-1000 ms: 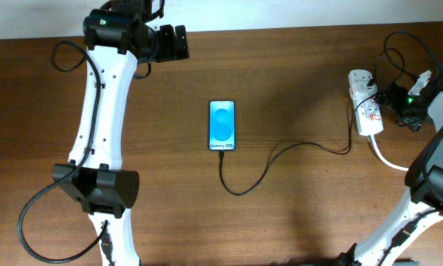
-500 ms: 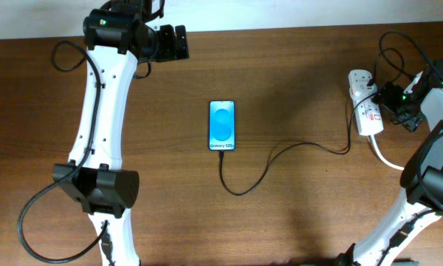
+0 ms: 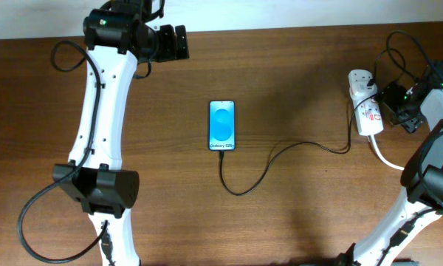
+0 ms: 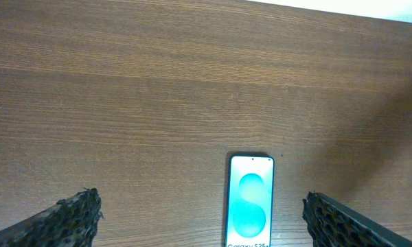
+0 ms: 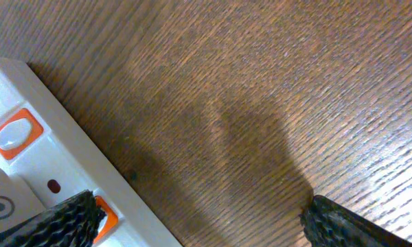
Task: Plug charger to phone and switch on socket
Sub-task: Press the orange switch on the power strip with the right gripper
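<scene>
The phone [image 3: 221,125] lies flat mid-table, its blue screen lit; it also shows in the left wrist view [image 4: 250,204]. The thin black charger cable [image 3: 280,152] runs from the phone's lower edge, loops, and leads right to the white socket [image 3: 365,109]. My left gripper [image 3: 184,43] is open and empty, far above-left of the phone, its fingers wide apart [image 4: 202,223]. My right gripper [image 3: 389,103] is open beside the socket. In the right wrist view [image 5: 202,219] its left finger sits at an orange switch [image 5: 104,213] of the socket [image 5: 48,161].
A thick white cord [image 3: 387,159] leaves the socket toward the right arm's base. Robot cables [image 3: 399,52] loop above the socket. The table's far edge [image 3: 280,29] meets a white wall. A second orange switch [image 5: 15,132] shows on the strip.
My right gripper has shifted slightly left, closer to the socket. The left arm, phone and charger cable have not moved.
</scene>
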You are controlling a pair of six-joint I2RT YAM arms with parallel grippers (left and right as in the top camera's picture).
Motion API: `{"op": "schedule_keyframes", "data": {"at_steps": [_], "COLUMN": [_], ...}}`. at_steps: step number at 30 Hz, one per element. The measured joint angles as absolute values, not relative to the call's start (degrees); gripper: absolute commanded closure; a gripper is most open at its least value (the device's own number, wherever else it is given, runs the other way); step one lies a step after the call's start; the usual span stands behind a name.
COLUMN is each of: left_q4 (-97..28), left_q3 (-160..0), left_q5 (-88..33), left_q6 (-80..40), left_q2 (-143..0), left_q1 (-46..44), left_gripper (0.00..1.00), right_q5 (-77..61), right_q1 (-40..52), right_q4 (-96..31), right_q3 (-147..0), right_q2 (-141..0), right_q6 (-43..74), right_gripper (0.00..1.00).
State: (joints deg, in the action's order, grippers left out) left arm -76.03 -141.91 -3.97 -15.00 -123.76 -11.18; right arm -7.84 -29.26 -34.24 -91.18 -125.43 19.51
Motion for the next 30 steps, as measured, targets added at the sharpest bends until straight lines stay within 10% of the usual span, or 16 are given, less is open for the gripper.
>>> {"op": "schedule_keyframes", "data": {"at_steps": [30], "left_q4": [-75.99], "left_q3": [-141.91], "left_q5": [-3.77], "left_q6": [-15.00], "left_q2": [-123.76], "left_q1": [-11.18], "left_gripper": [0.01], "right_q5": [-16.62], "right_q1": [-34.46], "right_q4": [-56.86], "right_q3": [-90.87], "right_q2": [-106.87], "right_q6": [14.87], "right_gripper": [0.01]}}
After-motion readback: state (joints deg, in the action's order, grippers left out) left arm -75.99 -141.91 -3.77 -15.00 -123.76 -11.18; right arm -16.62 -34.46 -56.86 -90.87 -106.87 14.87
